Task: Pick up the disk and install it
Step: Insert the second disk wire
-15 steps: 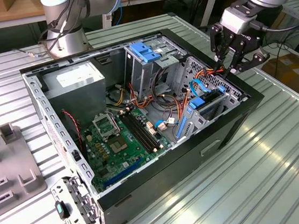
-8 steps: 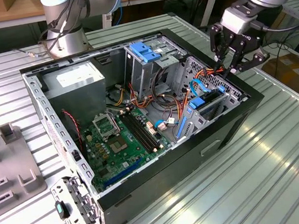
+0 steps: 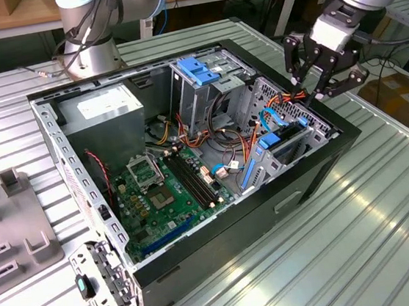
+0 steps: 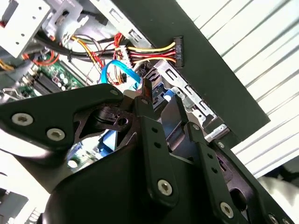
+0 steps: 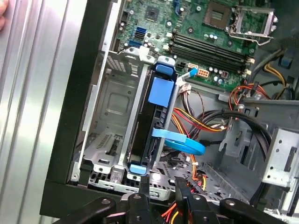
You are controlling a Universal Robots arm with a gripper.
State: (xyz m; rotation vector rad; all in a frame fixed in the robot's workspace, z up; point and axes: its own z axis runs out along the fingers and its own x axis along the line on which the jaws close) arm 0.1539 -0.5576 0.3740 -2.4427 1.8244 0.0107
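Black claw (image 5: 161, 186) hovers empty, fingers nearly together, just above the disk (image 5: 152, 126) seated edge-up in the drive cage (image 5: 110, 107); installation looks essentially finished.

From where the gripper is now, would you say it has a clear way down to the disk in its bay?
Probably yes. The gripper hovers just above the case edge, over the disk, which stands on edge in the metal bay with its top exposed. The blue cable alongside might brush a finger.
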